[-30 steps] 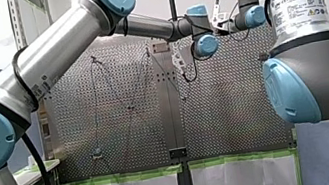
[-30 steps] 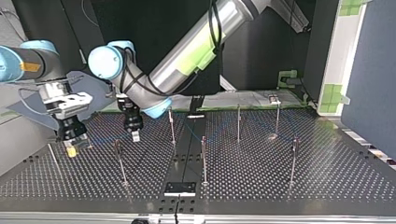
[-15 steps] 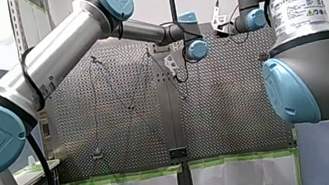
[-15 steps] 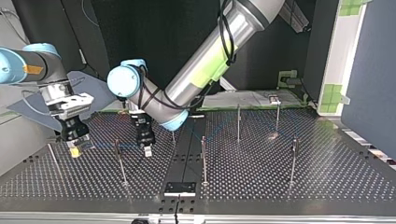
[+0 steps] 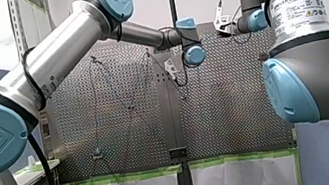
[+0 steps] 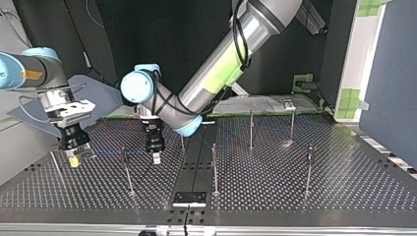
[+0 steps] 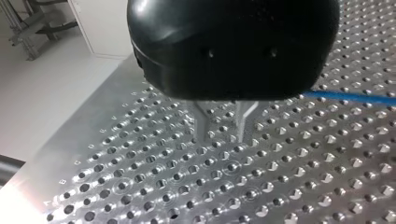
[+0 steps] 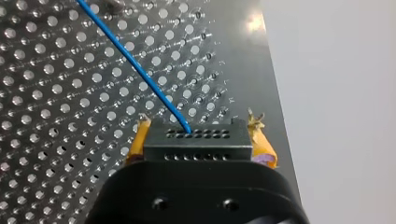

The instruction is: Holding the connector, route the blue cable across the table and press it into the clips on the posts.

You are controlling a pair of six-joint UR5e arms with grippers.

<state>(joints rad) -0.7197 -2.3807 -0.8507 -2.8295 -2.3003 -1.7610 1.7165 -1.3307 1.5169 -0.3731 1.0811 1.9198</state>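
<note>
The black connector [image 8: 196,142] sits between the yellow pads [image 8: 139,140] of my right gripper [image 8: 198,133], which is shut on it. The blue cable [image 8: 135,70] leaves the connector's front and runs slantwise over the perforated table [image 8: 56,140]. In the top view my right gripper [image 6: 74,160] hangs low at the left, and the cable [image 6: 105,154] leads from it towards a thin post [image 6: 125,167]. My left gripper [image 6: 156,158] stands just past that post. Its metal fingers [image 7: 201,126] are apart with nothing between them, so my left gripper [image 7: 220,139] is open, with the cable [image 7: 350,97] passing beside it.
Several more thin posts [image 6: 214,167] [image 6: 251,129] [image 6: 309,167] stand across the table [image 6: 305,206]. A black plate [image 6: 189,198] lies at the top view's near edge. Green-taped sheets [image 6: 265,104] lie beyond the far edge, and a dark panel [image 6: 388,73] stands at the top view's right.
My left arm has swung towards the top view's right and nearer edge, away from my right gripper, past the post. My right gripper has stayed almost still, holding the connector.
</note>
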